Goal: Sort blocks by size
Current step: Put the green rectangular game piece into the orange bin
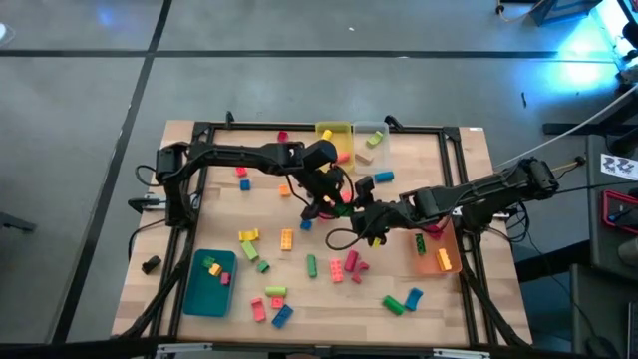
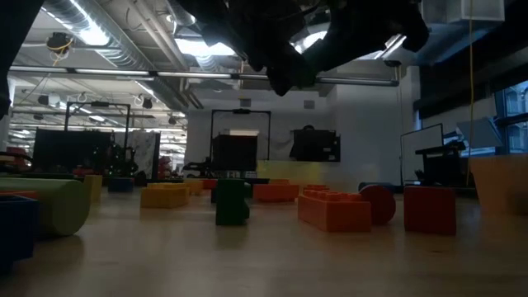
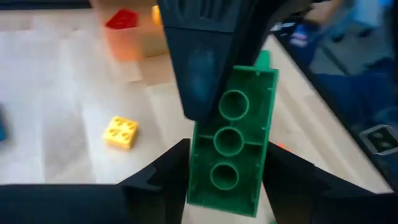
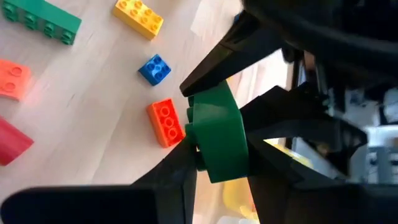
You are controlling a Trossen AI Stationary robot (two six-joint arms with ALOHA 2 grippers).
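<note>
**Ana:** High view first: both arms meet over the middle of the counter (image 1: 199,239). The left gripper (image 1: 324,204) and the right gripper (image 1: 371,221) sit close together, with a green block (image 1: 345,198) between them.

**Ben:** Who has it? In the left wrist view the green block (image 3: 233,137) stands between that arm's two dark fingers (image 3: 165,171), hollow underside showing, while another dark finger from the far arm lies across its upper end.

**Ana:** Left fingers sit spread on either side of it; whether they press it, I cannot tell. In the right wrist view the right gripper (image 4: 217,158) is pinching the green block (image 4: 217,130) from both sides.

**Ben:** And the rest of the blocks?

**Ana:** Scattered over the counter, mostly nearer than the grippers: a yellow one (image 1: 287,238), a green one (image 1: 311,265), pink ones (image 1: 337,269). A few lie in the teal bin (image 1: 209,294) at near left, some in the orange bin (image 1: 439,261) at right, and others in the yellow bin (image 1: 335,130) and clear bin (image 1: 371,128) at the far edge.
</note>
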